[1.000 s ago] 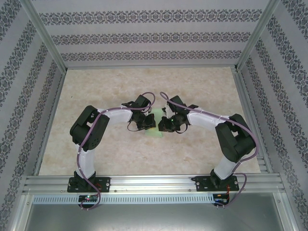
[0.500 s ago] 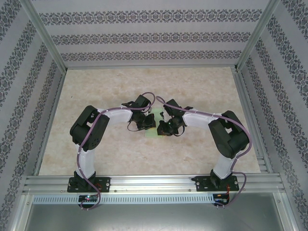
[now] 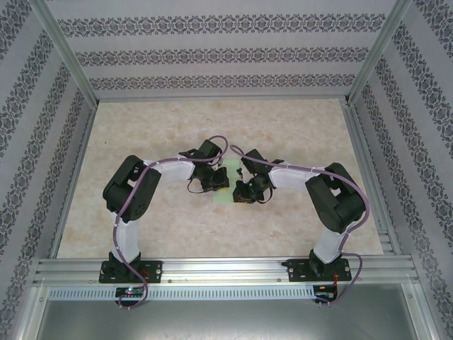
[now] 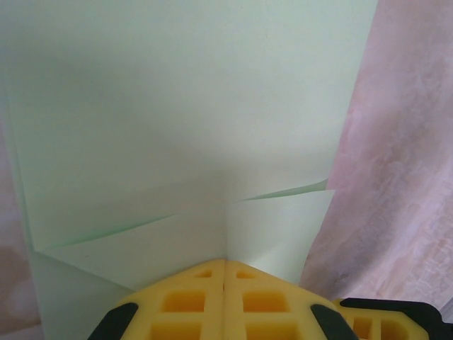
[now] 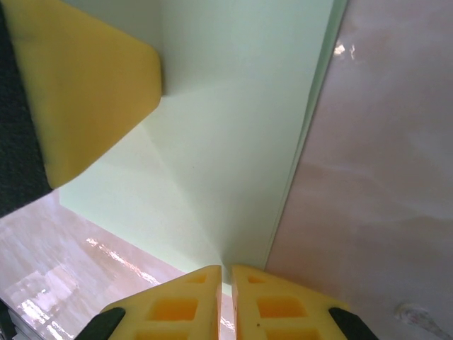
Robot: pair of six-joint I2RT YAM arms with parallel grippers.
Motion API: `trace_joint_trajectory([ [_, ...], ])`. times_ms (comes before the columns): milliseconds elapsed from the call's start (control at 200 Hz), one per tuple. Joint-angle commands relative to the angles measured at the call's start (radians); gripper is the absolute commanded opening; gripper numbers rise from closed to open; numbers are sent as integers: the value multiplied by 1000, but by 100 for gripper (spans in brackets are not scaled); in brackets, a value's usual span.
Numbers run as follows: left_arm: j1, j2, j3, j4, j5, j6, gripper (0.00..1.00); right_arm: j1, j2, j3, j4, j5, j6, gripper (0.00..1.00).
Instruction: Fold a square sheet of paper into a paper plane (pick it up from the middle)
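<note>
The square sheet of paper (image 3: 224, 195) is pale green and lies folded on the table between both grippers. In the left wrist view, folded flaps of the sheet of paper (image 4: 177, 106) meet at a crease. My left gripper (image 4: 225, 261) is shut, its tips pressed on that crease. My left gripper (image 3: 219, 183) sits on the sheet's left side. My right gripper (image 5: 226, 268) is nearly closed, with a thin slit over the near corner of the sheet of paper (image 5: 233, 142). The left gripper's finger (image 5: 92, 92) stands tilted on the sheet. The paper plane is out of view.
The pale marbled table (image 3: 156, 127) stretches around the arms. Aluminium frame rails (image 3: 212, 268) run along the near edge and the sides. Patterned walls (image 3: 226, 49) close off the back and both sides.
My right gripper has moved down towards the paper, and its arm has drawn inward. The left arm has stayed still.
</note>
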Motion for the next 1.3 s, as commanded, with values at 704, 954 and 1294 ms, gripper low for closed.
trace_joint_trajectory([
  [704, -10, 67, -33, -116, -75, -13, 0, 4, 48, 67, -1, 29, 24, 13],
  [954, -10, 71, -31, -118, -81, -18, 0, 4, 30, -5, -41, 39, -9, 12],
  [1294, -10, 74, -24, -118, -76, -15, 0, -2, -71, -30, -66, -5, -39, 11],
])
